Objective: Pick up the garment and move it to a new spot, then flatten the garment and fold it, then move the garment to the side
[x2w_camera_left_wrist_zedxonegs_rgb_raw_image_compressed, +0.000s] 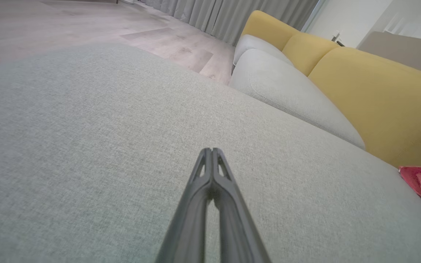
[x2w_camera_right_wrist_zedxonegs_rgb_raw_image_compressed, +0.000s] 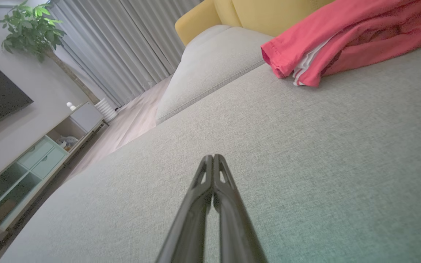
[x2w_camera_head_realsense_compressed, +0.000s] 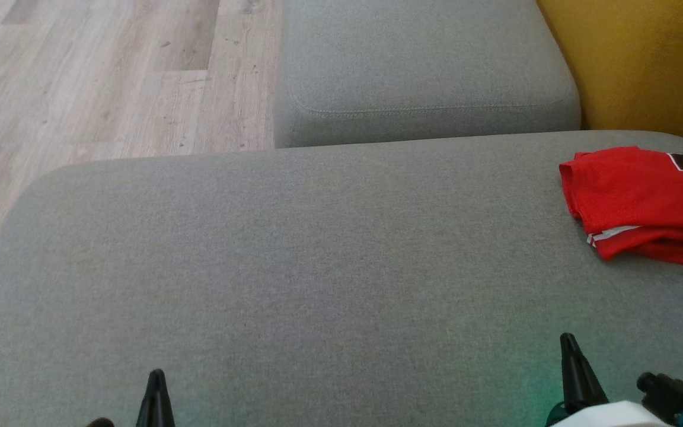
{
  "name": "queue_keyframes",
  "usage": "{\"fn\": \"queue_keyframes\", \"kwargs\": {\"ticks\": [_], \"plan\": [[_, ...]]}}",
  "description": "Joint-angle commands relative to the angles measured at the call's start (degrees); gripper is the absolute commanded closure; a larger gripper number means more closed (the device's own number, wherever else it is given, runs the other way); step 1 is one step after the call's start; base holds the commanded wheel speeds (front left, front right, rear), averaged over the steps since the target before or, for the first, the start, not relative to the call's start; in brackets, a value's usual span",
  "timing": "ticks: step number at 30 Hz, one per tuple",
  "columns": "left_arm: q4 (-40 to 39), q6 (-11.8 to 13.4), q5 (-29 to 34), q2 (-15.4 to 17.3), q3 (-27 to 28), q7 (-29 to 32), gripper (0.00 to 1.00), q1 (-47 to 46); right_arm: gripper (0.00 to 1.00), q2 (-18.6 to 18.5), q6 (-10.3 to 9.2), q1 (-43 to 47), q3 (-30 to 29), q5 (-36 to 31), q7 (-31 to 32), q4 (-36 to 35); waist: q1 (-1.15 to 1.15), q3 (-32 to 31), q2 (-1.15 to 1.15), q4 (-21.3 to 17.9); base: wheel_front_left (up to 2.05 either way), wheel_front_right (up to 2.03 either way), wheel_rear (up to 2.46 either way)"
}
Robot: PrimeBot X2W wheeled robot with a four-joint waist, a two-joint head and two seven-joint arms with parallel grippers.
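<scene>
The red garment (x2w_camera_head_realsense_compressed: 632, 198) lies in loose folds at the far right of the grey sofa cushion (x2w_camera_head_realsense_compressed: 294, 255), near the yellow backrest (x2w_camera_head_realsense_compressed: 644, 53). It looks light, soft and limp, and will likely sag and fall open when lifted. A pinch through the doubled layers at the near edge, by the white trim, seems the surest hold. The left tool (x2w_camera_head_realsense_compressed: 156, 375) and right tool (x2w_camera_head_realsense_compressed: 567, 338) are both clenched on nothing, over bare cushion, well apart from the cloth.

Garment (x2w_camera_head_realsense_compressed: 644, 201) on cushion (x2w_camera_head_realsense_compressed: 318, 267), far right
</scene>
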Motion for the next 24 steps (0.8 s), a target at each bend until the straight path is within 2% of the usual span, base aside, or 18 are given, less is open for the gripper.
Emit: {"fn": "queue_keyframes", "kwargs": {"ticks": [1, 24], "plan": [[-1.72, -0.50, -2.22, -0.03, 1.29, 0.35, 1.00, -3.46, 1.00, -0.78, -0.02, -3.31, -0.20, 2.41, 0.47, -2.31, 0.00, 0.14, 0.00, -0.03, 0.00, 0.00, 0.00], [-1.63, -2.35, -17.09, -0.06, 4.06, 3.98, 1.00, -6.91, 1.00, -1.01, -0.02, -6.19, -2.03, 17.40, 3.91, -3.03, 0.00, 1.57, 0.00, -0.32, 0.00, 0.00, 0.00]]}}
